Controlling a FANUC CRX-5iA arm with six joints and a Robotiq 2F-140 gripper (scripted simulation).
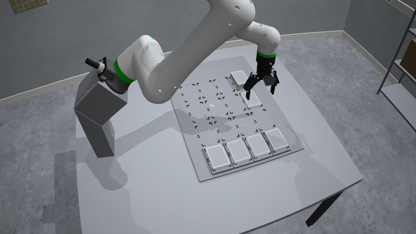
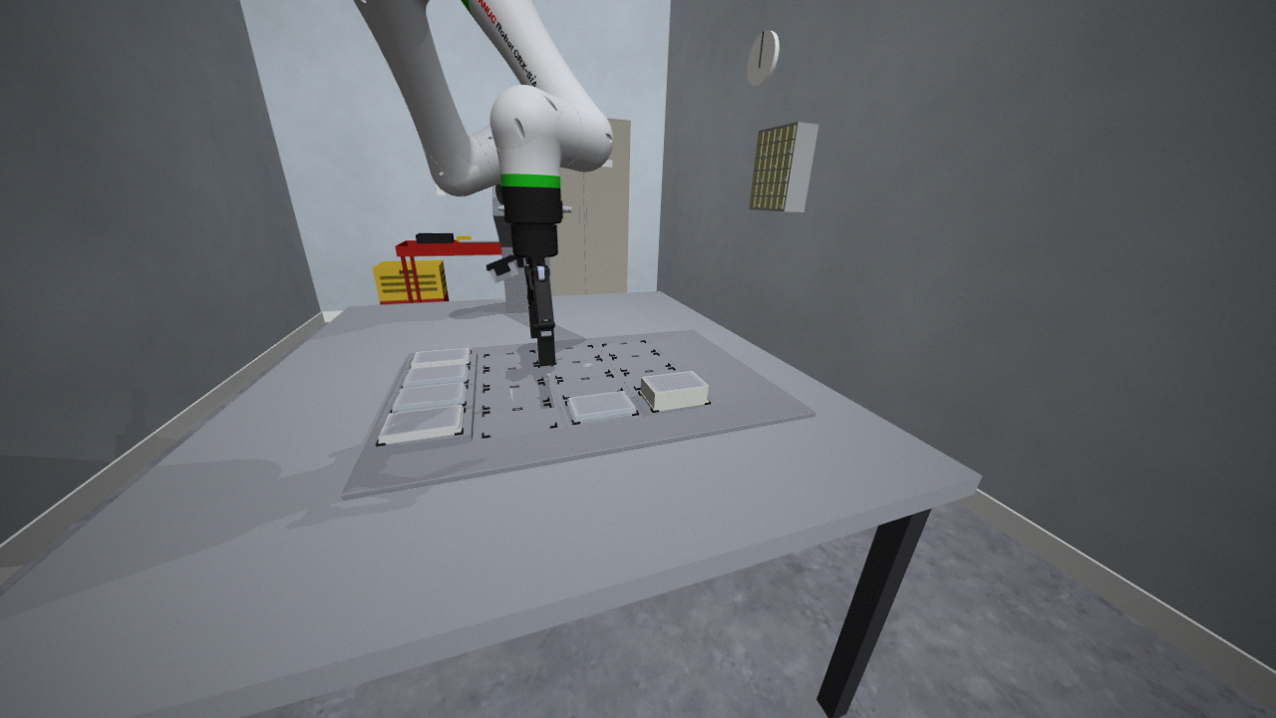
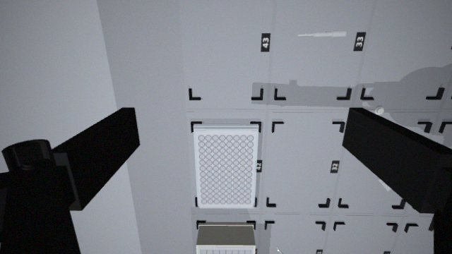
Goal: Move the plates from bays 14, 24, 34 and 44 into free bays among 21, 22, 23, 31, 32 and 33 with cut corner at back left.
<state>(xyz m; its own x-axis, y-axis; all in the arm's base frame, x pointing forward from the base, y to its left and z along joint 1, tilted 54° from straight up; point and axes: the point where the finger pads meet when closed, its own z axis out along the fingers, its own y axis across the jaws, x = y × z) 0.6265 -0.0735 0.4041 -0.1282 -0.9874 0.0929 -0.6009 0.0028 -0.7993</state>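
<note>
My gripper (image 1: 260,95) (image 3: 240,126) is open and empty, above the deck near bay 42. Along column 4 sit four sealed plates, flat on raised floors: plate 14 (image 1: 218,157) (image 2: 442,358), plate 24 (image 1: 238,151) (image 2: 435,374), plate 34 (image 1: 258,145) (image 2: 430,395) and plate 44 (image 1: 276,139) (image 2: 421,424). Plates 14 and 44 have cream rims; 24 and 34 look clear. Bays 21, 22, 23, 31, 32 and 33 hold no plate. Cut corners are too small to tell.
Clear plate 42 (image 1: 252,100) (image 2: 602,407) (image 3: 227,169) and tall block 41 (image 1: 240,79) (image 2: 675,390) (image 3: 226,236) stand in row 4. A thin white tip (image 1: 245,125) (image 3: 322,34) lies in bay 33, a white scrap (image 1: 211,105) in bay 22, a sliver (image 1: 225,84) in bay 31.
</note>
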